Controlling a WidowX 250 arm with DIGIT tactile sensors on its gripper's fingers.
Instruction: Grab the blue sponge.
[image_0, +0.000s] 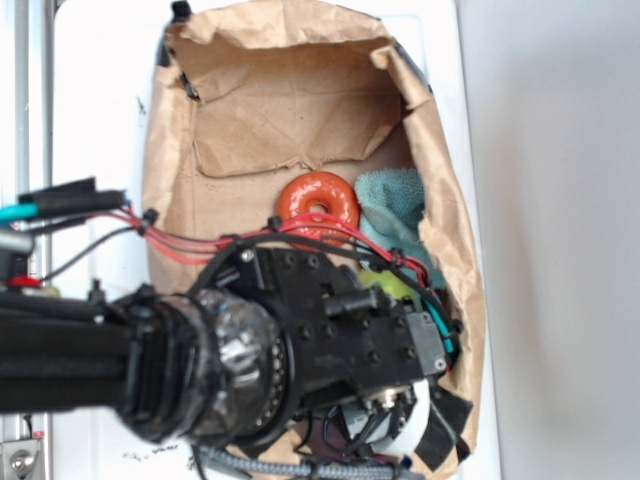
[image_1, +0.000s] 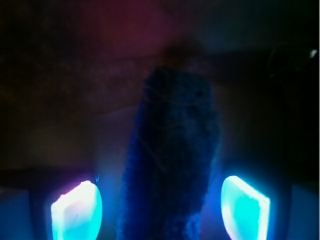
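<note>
The gripper (image_1: 160, 212) is spread wide with the blue sponge (image_1: 172, 160) dead centre between its fingers (image_1: 77, 212), its long axis running near-to-far along the gap.

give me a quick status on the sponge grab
Gripper open, fingers either side of the dark-blue porous rectangular sponge, not closed on it. Orange ring and pale teal frayed cloth clear of it.

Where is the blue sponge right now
In the wrist view the blue sponge sits centre frame between the two glowing fingertips, apart from both; the exterior view hides it behind the arm.
</note>
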